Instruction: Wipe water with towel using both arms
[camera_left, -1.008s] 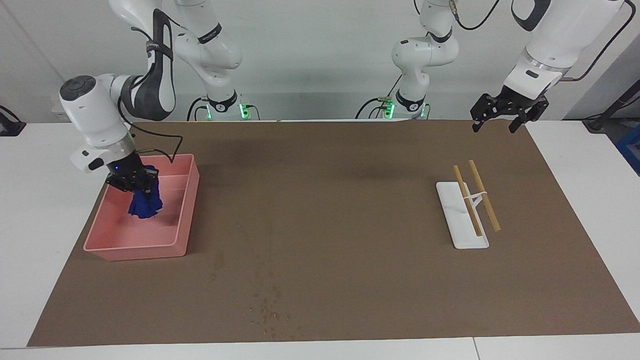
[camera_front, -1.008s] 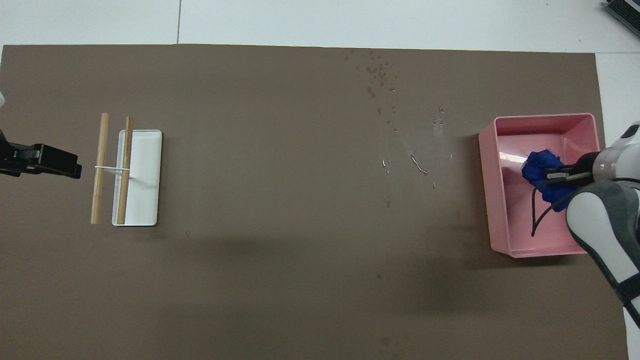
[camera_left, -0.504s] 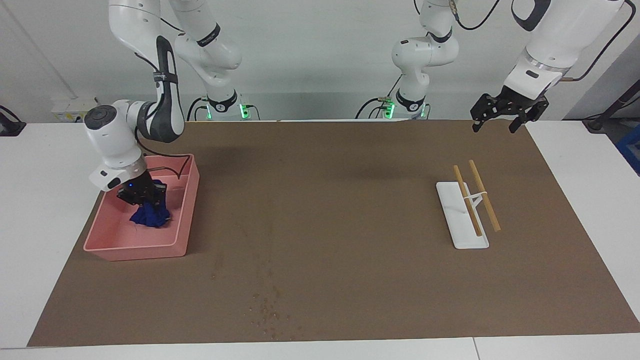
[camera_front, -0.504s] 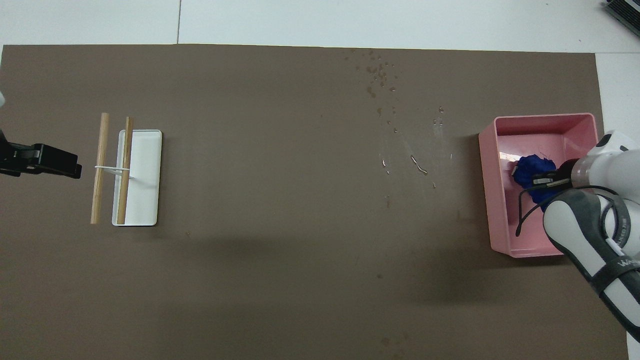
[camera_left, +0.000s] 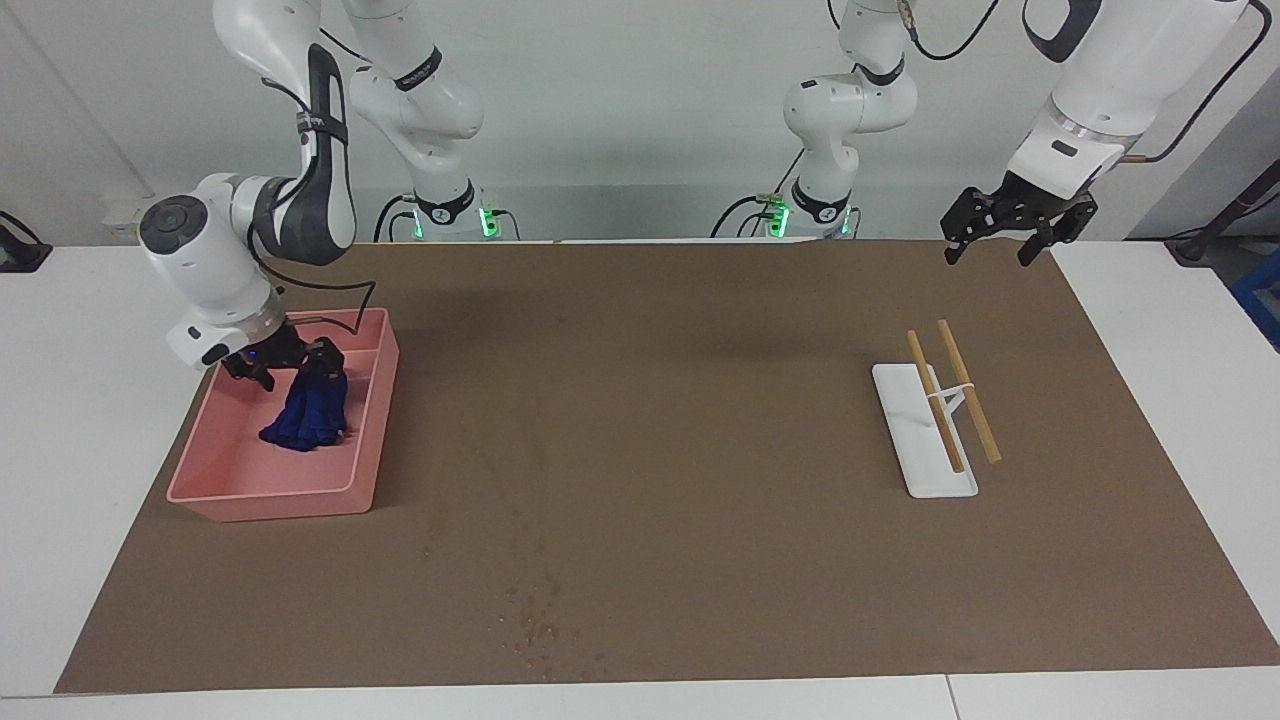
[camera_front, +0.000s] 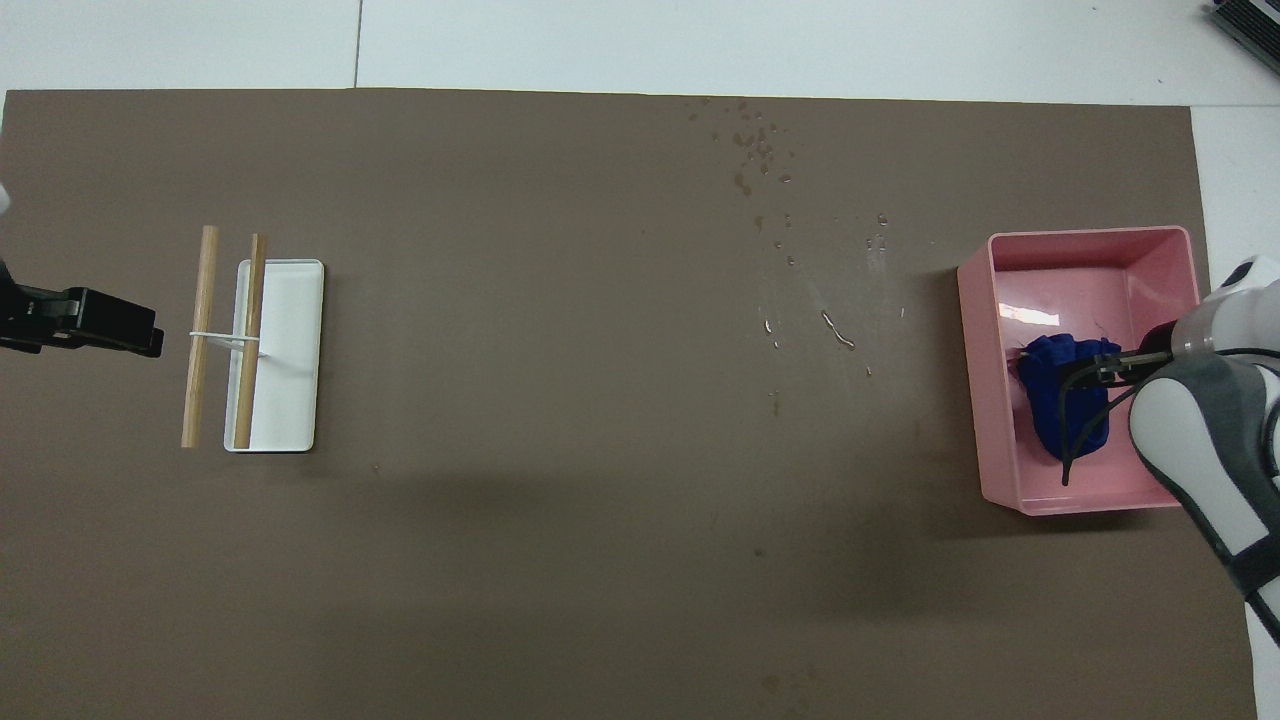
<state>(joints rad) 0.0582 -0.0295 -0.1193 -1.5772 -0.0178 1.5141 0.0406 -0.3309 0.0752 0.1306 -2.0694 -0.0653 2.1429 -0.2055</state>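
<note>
Right gripper (camera_left: 293, 368) has opened, dropping towel (camera_left: 305, 418) into pink bin (camera_left: 368, 455); left gripper (camera_left: 1005, 237) open.

My worktop (camera_left: 640, 600) is evenly and brightly lit from above. Soft, blurry-edged shadows of my arms spread across the brown mat (camera_front: 560, 400), the widest one on its part nearest me. A white glare patch sits on the floor of the pink bin (camera_front: 1030, 314). Water drops (camera_front: 836, 330) glint. Both views are sharp, with no bending at the edges.
</note>
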